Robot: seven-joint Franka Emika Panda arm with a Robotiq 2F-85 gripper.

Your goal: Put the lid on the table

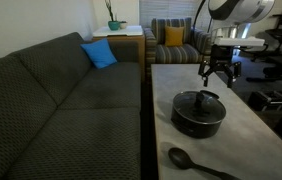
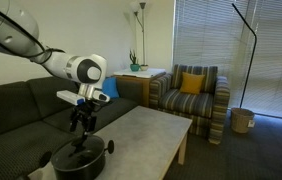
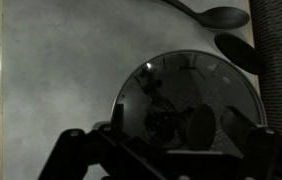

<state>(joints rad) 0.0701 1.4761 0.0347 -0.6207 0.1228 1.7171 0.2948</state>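
Nearer the worktop's (image 1: 173, 85) long edge on the sofa side, the lid (image 1: 199, 101) sits on the pot (image 1: 199, 123). Gripper (image 1: 219, 78) hovers right above, fingers (image 3: 253, 142) spread. We'd centre on the knob (image 1: 208, 95), drop straight, pinch, then lift before heading for bare worktop.

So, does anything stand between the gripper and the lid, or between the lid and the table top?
Only the pot does, under the lid. The open gripper hangs above the lid, which sits on the black pot, with only air between. Bare table lies around the pot; only a black spoon lies near one end.
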